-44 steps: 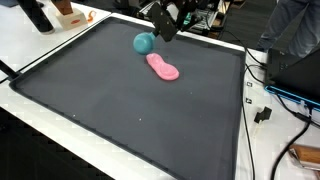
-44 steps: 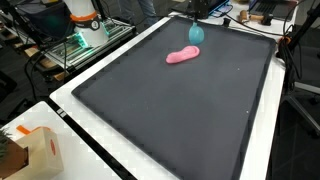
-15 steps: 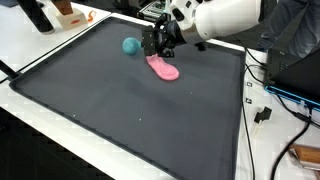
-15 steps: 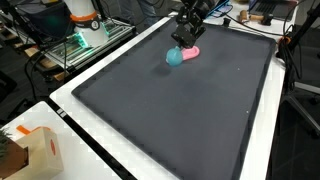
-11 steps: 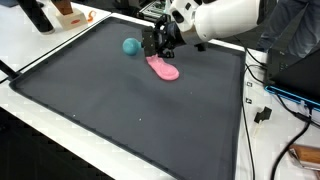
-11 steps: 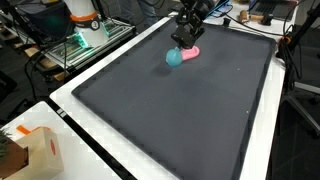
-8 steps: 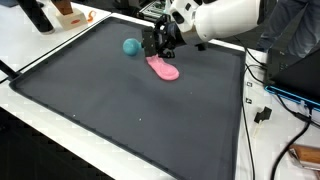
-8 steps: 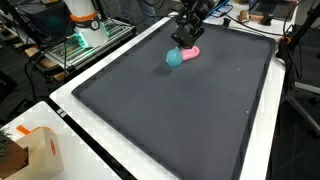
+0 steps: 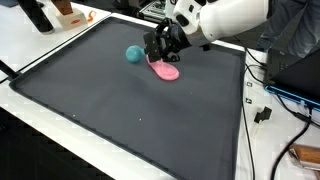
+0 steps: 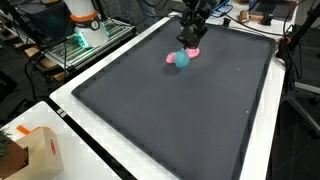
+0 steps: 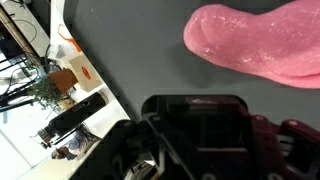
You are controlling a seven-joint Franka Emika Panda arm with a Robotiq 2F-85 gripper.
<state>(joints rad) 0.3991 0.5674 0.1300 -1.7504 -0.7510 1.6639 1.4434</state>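
Pink, glossy and elongated, a soft putty-like lump [image 9: 165, 70] lies flat on the black rubber mat [image 9: 120, 115], toward the mat's far edge in both exterior views. The robot's black two-finger pincer [image 9: 158, 50] hangs over the end of that lump nearer the mat's edge, its white arm reaching in from behind. In the wrist view the pink lump [image 11: 260, 45] fills the upper right corner, stretched across the dark mat, while the pincer's dark body takes up the lower middle of the frame.

In the pincer sits a small teal ball [image 9: 133, 53], held above the mat and apart from the pink lump in an exterior view. Seen from the opposite angle, the teal ball [image 10: 182, 59] appears right against the pink lump [image 10: 194, 52], directly under the pincer [image 10: 187, 40]. Whether the two really touch there is hard to judge, since they overlap at that angle.

How far the jaws stand apart cannot be told: the fingers are small and dark against the mat from outside, and the wrist view shows only the pincer's body. The ball is lifted; only the lump rests on the mat.
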